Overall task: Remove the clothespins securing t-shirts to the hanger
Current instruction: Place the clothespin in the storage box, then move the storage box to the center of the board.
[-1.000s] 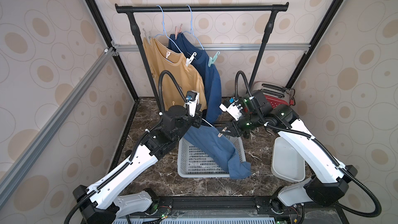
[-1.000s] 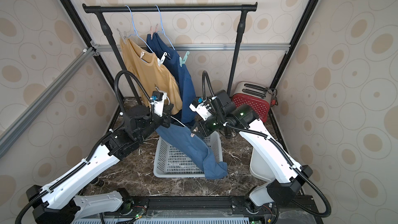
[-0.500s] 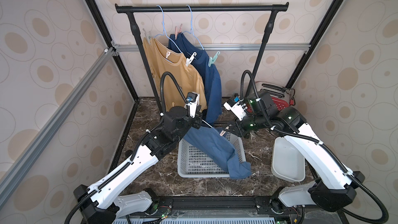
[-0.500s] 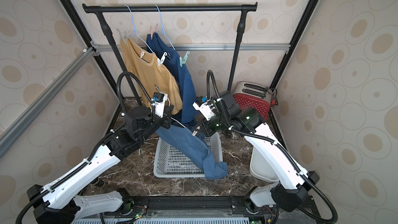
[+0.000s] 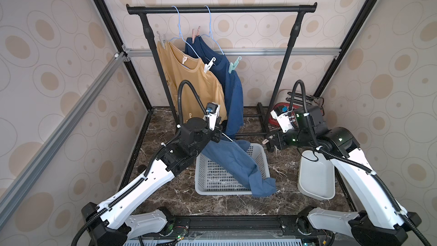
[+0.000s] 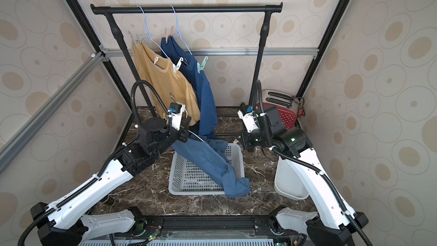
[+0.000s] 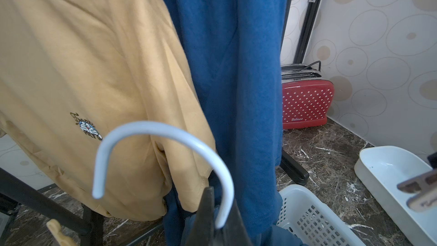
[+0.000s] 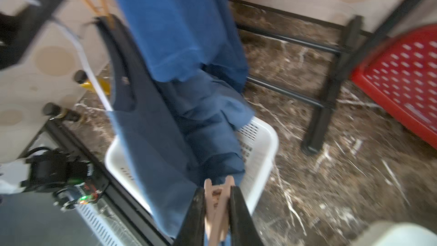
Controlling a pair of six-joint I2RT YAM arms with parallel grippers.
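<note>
One clothespin [image 8: 217,205], pinched by the right gripper [image 8: 217,188], could slip and miss the tray [image 5: 316,185]; the left gripper [image 7: 220,209] squeezes a hanger [image 7: 165,132]. Its shirt [image 5: 227,159] could slide off.

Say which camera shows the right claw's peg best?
Right wrist view: the beige clothespin sits close-up in the right gripper. Both top views show only its tiny tip; the left wrist view, a blur.
</note>
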